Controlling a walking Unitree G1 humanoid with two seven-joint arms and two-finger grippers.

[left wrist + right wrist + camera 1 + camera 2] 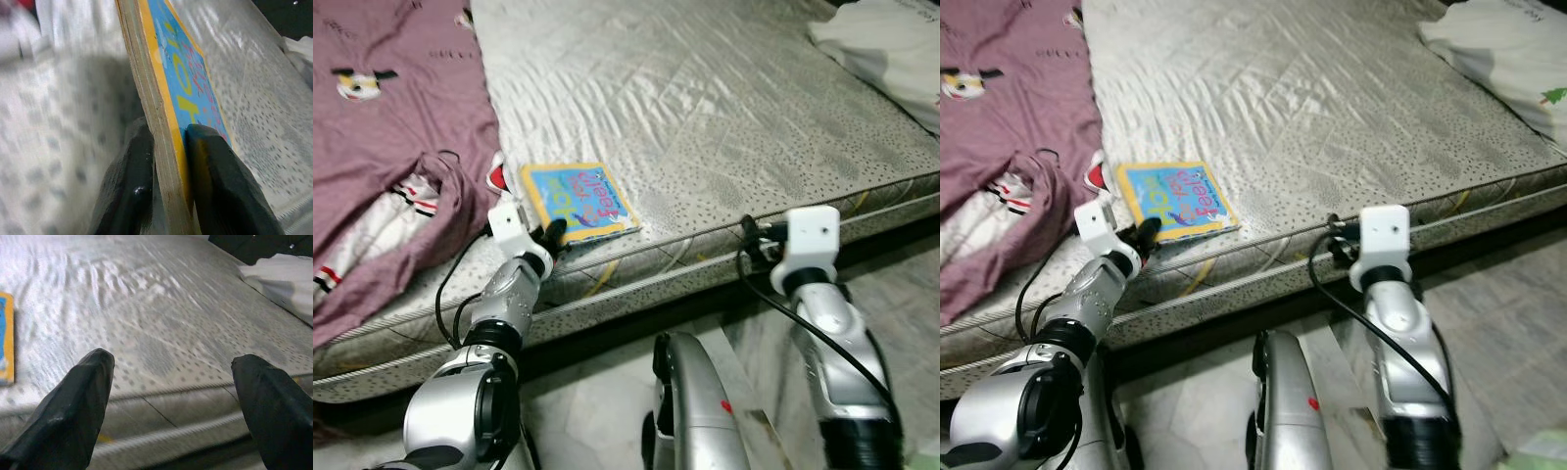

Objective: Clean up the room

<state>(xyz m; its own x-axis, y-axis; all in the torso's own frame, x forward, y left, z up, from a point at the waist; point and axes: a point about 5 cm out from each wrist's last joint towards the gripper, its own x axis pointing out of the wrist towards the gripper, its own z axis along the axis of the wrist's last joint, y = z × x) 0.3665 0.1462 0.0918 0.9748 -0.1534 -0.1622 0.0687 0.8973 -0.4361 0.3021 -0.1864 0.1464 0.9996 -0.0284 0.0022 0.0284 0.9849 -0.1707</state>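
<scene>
Book [578, 202] lies flat, long axis seemingly pointing away, left gripper [552, 233] clamping.

bedroom: bare mattress [724, 108], rumpled bedding [382, 147]

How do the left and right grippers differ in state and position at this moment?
The left gripper has its jaws shut on the corner of the blue book, which lies on the mattress; the right gripper has its jaws wide apart, holding nothing, at the mattress edge. Both reach toward the mattress.

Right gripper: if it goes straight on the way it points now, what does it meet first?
Probably the mattress top just past its edge. The open right gripper has nothing between its fingers, though depth is unclear.
</scene>
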